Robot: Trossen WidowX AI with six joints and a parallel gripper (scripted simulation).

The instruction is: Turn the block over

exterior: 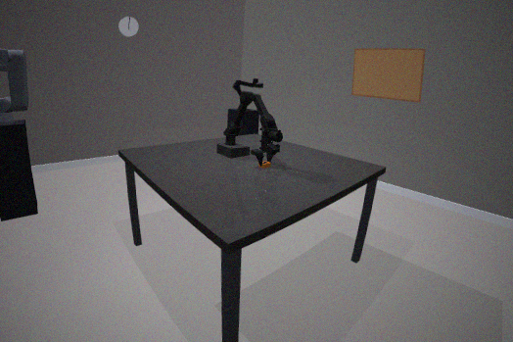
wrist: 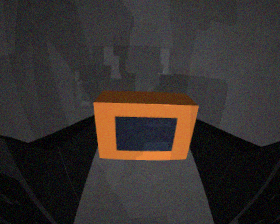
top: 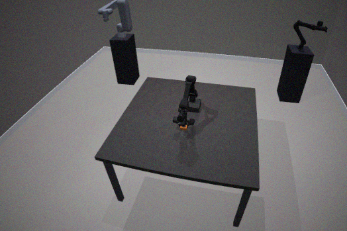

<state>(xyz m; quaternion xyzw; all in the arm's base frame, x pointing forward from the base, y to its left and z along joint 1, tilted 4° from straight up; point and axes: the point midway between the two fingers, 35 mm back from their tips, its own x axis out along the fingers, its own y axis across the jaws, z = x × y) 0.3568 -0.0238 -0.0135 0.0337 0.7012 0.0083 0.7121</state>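
Right now we have the hand [top: 183, 122] [exterior: 265, 160] [wrist: 144, 122] partly open, its fingers closed on the two short ends of the orange block [top: 183, 127] [exterior: 265, 165] [wrist: 186, 131], low at the tabletop [top: 218, 151] [exterior: 206, 195]. Its dark marked face looks up toward the wrist view. Whether it touches the tabletop, we cannot tell. If our grip sits too shallow, the block could slip or swing as we lift and roll it; lowering it before the turn is complete could leave it on an edge, or tip it back mark-up.
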